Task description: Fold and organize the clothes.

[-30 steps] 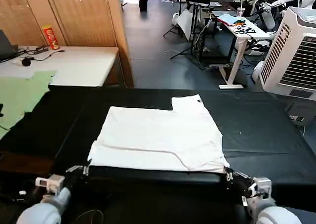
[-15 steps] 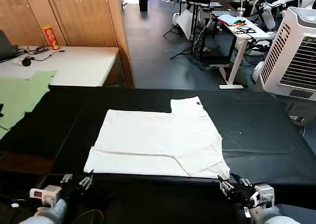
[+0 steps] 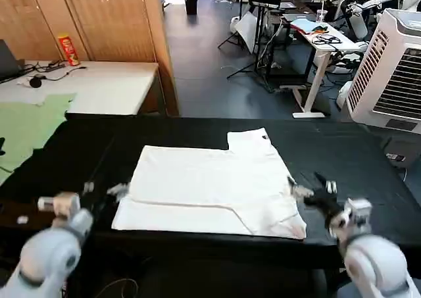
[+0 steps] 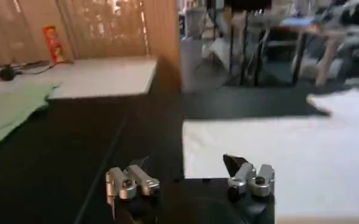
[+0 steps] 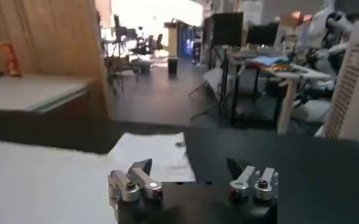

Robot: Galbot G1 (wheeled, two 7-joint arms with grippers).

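T-shirt (image 3: 214, 189): white, plain side up | partly folded | flat

A black table (image 3: 342, 160) filled the foreground. At ten o'clock lay a pale green cloth (image 3: 26, 124), with a red can (image 3: 67, 49) on the white desk (image 3: 108, 84) beyond. A white cooling unit (image 3: 391, 68) stood at two o'clock.
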